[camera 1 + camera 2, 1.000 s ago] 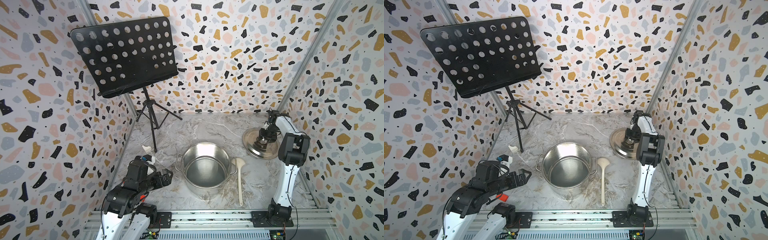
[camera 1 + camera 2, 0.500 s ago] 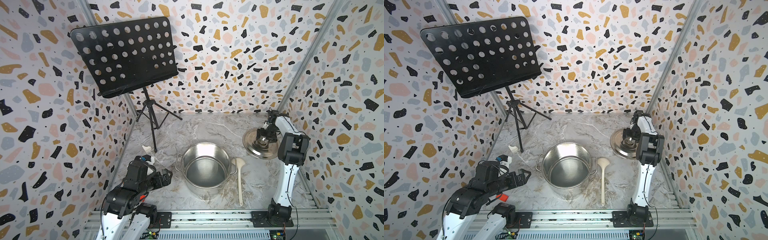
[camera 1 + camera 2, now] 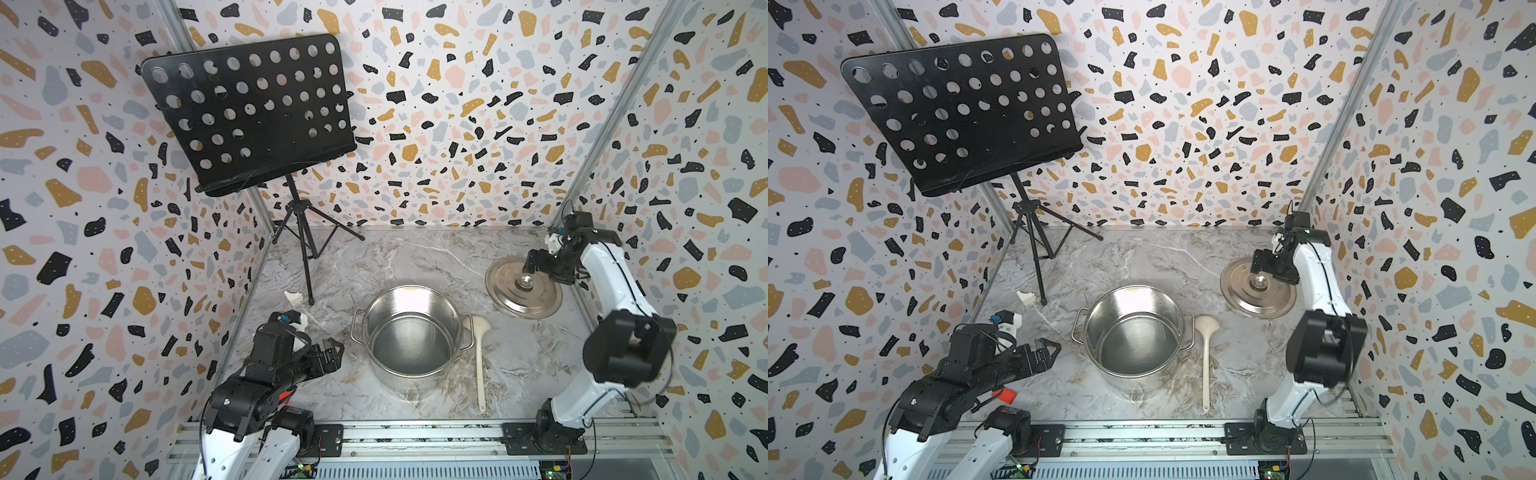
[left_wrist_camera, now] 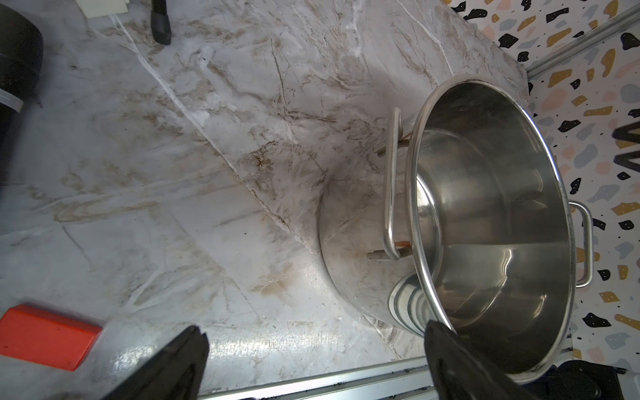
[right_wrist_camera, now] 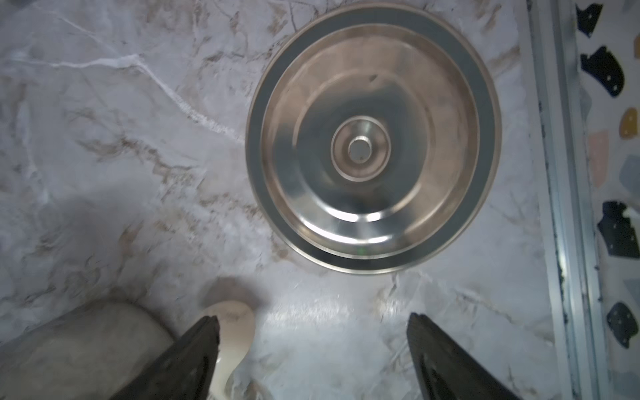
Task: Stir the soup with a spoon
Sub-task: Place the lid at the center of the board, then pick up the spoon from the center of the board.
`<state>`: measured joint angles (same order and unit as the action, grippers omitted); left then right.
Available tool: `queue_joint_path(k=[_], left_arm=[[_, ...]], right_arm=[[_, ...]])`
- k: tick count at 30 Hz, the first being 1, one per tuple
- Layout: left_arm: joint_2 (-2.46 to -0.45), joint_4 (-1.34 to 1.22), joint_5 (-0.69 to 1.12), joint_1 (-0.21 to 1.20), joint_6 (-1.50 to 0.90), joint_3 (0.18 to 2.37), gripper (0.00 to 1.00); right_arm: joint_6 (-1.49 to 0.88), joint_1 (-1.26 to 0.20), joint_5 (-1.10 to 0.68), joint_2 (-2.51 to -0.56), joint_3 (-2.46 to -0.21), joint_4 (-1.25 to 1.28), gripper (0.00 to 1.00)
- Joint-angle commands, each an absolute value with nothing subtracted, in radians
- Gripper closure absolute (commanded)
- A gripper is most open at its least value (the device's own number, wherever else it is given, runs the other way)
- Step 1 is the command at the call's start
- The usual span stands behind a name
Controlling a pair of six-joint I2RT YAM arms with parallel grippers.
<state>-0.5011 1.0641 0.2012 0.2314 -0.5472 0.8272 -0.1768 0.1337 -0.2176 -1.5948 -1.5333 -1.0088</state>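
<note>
The steel pot (image 3: 415, 309) (image 3: 1136, 307) stands in the middle of the marble table, and only its shiny bare inside (image 4: 491, 194) shows; no soup is discernible. The cream spoon (image 3: 480, 365) (image 3: 1205, 365) lies flat just right of the pot, bowl towards the back. My right gripper (image 3: 533, 266) (image 3: 1261, 264) (image 5: 313, 322) hovers open over the steel lid (image 3: 536, 303) (image 5: 374, 221), which lies at the back right. The spoon's bowl (image 5: 239, 320) shows beside one finger. My left gripper (image 3: 332, 351) (image 3: 1047, 351) (image 4: 311, 332) stays open and empty, left of the pot.
A black music stand (image 3: 249, 112) rises at the back left, one tripod foot (image 3: 310, 300) near a small white piece (image 3: 293, 297). An orange block (image 4: 45, 336) sits under the left arm. A metal rail (image 3: 415, 432) runs along the front, and patterned walls enclose the table.
My right gripper's jaws have spread wider apart and come off the lid's knob; the lid stays flat on the table. The left arm, pot and spoon have not moved.
</note>
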Motion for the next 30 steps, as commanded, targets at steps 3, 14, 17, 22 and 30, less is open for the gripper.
queue_joint_path(k=[3, 14, 17, 22, 30], left_arm=[[-0.47, 1.036, 0.195, 0.235, -0.556, 0.828, 0.01], [-0.448, 1.02, 0.194, 0.235, -0.562, 0.822, 0.01], [-0.446, 1.02, 0.191, 0.235, -0.563, 0.824, 0.01], [-0.44, 1.034, 0.193, 0.235, -0.567, 0.841, 0.0], [-0.46, 1.071, 0.178, 0.235, -0.576, 0.973, 0.01]], right_arm=[[-0.241, 0.038, -0.31, -1.327, -1.237, -1.053, 0.16], [-0.344, -0.202, -0.439, -1.002, -0.875, -1.044, 0.3], [-0.379, -0.225, -0.433, -1.078, -0.822, -0.958, 0.35], [-0.402, -0.228, -0.452, -1.176, -0.719, -0.754, 0.45], [-0.395, -0.244, -0.54, -1.275, -0.679, -0.567, 0.47]])
